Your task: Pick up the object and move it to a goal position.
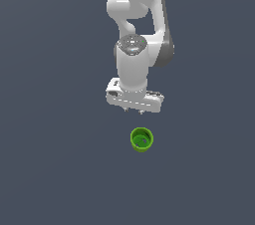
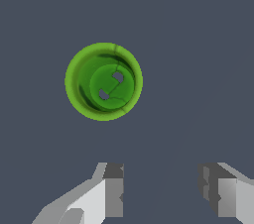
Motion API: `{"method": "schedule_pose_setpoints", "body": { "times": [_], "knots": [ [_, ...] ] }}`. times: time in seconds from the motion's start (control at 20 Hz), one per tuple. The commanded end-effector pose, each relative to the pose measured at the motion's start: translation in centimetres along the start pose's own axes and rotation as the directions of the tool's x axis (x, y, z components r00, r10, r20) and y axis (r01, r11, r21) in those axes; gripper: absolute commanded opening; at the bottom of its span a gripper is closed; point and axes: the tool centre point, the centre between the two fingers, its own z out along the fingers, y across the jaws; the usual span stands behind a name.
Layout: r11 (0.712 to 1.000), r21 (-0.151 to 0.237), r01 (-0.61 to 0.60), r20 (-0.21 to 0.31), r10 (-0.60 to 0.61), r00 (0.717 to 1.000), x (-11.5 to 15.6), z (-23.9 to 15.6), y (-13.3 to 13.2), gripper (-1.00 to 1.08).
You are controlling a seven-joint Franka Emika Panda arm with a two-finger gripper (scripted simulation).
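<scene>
Hand [image 1: 133, 111] hangs above the surface [image 1: 50, 169], pointing straight down, fingers spread with nothing between them. In the wrist view both fingertips [image 2: 114, 188] show with a wide bare gap, about as wide as the cup looks, so the opening is already enough for a grasp over the wall at the rim.

Green cup [image 1: 141, 139] stands upright on the surface, mouth up, hollow darker inside. In the exterior view it sits just below the hand in the picture and slightly toward that view's right, apart from it, no contact. In the wrist view the cup [image 2: 103, 81] is clear of the finger line, not between the fingertips, so the hand isn't centred over it yet.

Judgement: pre-grasp stage, nothing lifted. Next move needs a lateral shift to bring the cup's wall between the fingers, then a descent so they straddle the wall. Risk: coming down off-centre lands a finger on the thick rim and tips or shoves the cup.

No goal marker visible in either view.
</scene>
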Motion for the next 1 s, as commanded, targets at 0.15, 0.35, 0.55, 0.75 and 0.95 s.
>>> {"method": "schedule_pose_setpoints", "body": {
  "times": [0.15, 0.35, 0.55, 0.75, 0.95],
  "knots": [
    [0.984, 0.035, -0.174, 0.007, 0.174, 0.985, 0.3, 0.9, -0.6, 0.28],
    [0.951, 0.059, -0.304, 0.018, 0.304, 0.953, 0.6, 1.6, -1.0, 0.28],
    [0.899, 0.079, -0.43, 0.035, 0.428, 0.903, 0.9, 2.3, -1.3, 0.28],
    [0.831, 0.095, -0.548, 0.055, 0.545, 0.837, 1.2, 3.1, -1.7, 0.28],
    [0.747, 0.107, -0.656, 0.079, 0.651, 0.755, 1.4, 3.8, -2.0, 0.28]
  ]
}}
